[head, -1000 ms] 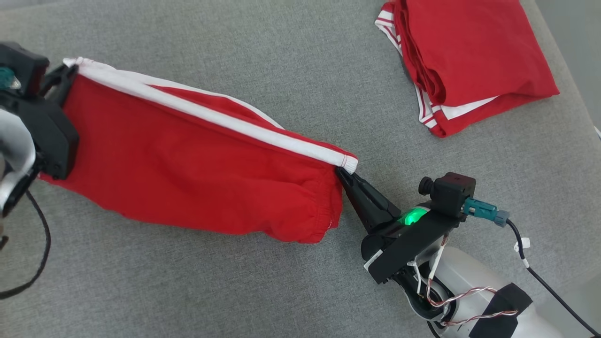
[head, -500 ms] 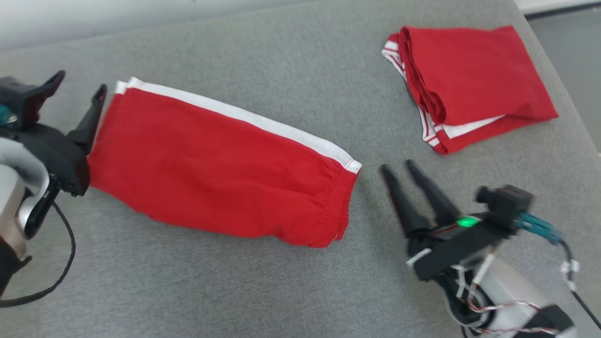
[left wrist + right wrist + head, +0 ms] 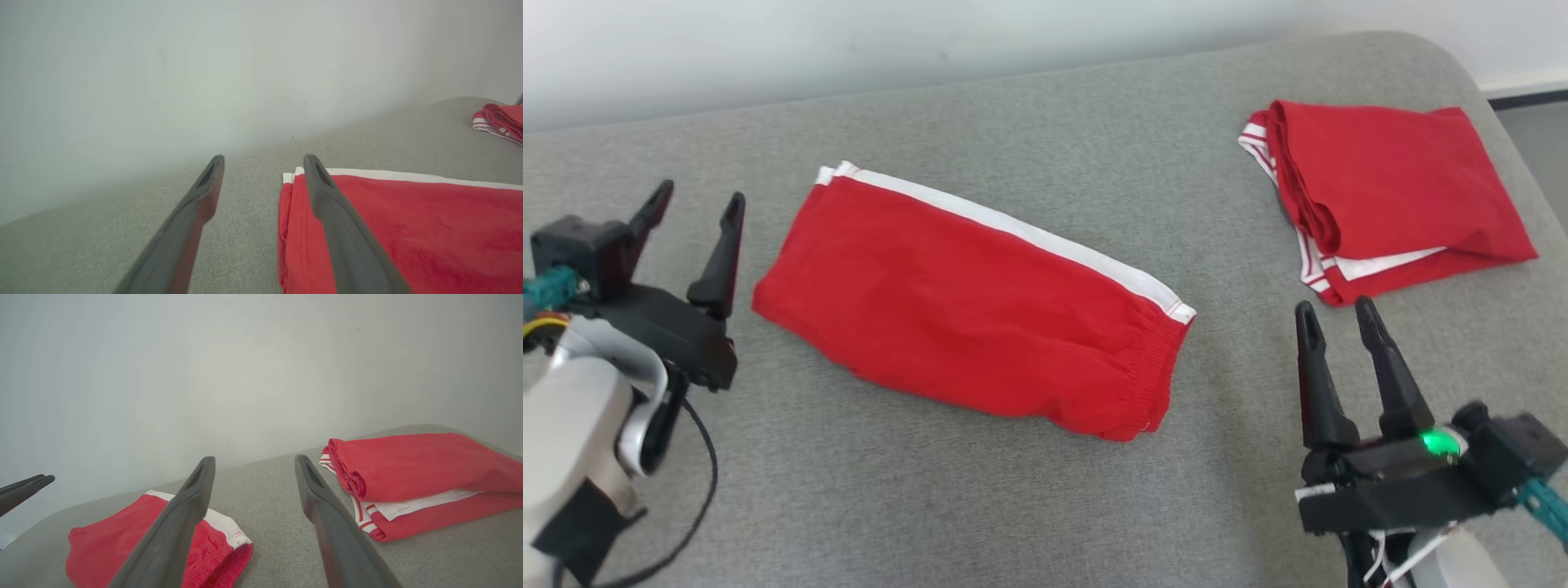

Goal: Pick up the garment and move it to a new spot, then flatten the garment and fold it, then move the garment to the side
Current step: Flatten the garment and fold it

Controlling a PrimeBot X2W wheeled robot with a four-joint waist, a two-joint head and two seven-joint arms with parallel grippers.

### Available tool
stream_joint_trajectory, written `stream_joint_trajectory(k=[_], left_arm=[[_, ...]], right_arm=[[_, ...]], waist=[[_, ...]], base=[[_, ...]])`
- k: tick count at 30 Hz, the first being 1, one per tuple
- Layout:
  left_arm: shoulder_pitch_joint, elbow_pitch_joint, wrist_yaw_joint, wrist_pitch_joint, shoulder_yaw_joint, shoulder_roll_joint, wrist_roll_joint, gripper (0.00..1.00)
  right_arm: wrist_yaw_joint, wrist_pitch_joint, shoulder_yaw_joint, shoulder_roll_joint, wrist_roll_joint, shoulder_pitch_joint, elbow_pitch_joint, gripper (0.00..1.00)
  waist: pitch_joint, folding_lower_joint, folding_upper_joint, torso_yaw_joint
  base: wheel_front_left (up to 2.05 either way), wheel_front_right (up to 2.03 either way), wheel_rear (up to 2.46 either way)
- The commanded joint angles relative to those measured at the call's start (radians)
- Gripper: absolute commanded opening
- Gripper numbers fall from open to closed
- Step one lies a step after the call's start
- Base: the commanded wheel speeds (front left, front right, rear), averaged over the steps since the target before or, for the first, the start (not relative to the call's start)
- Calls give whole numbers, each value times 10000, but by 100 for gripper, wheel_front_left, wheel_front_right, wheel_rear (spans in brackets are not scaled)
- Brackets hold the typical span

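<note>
The garment (image 3: 980, 318), red shorts with a white side stripe, lies folded flat in the middle of the grey surface; it also shows in the left wrist view (image 3: 408, 228) and the right wrist view (image 3: 122, 543). My left gripper (image 3: 698, 200) stands open just left of the garment's left end, apart from the cloth, nothing between its fingers. My right gripper (image 3: 1331, 314) stands open to the right of the waistband end, also empty. In the wrist views both pairs of fingers (image 3: 339, 228) (image 3: 327, 526) are spread wide.
A second stack of folded red and white clothes (image 3: 1388, 196) lies at the back right, also seen in the right wrist view (image 3: 416, 477). The grey padded surface (image 3: 1045, 122) ends at a pale wall behind and rounds off at the right edge.
Both grippers let go of the garment's ends, opened and drew back outward. The garment now lies flat. The head camera has tilted up, shifting the whole picture.
</note>
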Motion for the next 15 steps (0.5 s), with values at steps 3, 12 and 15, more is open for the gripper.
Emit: stream_joint_trajectory(k=[3,12,15], left_arm=[[594,-269,166,-48,234,-223,185,100],[1020,748,-179,-12,257,-1168,-345,100],[907,1439,-371,58,174,-1510,-443,100]], right_arm=[[9,-4,-302,438,-305,488,-260,100],[9,-5,-410,733,-790,948,-436,100],[9,-5,-338,660,-835,886,-411,100]], waist=[[-62,2,1,165],[35,2,1,312],[43,2,1,244]], base=[[0,0,0],[0,0,0],[0,0,0]])
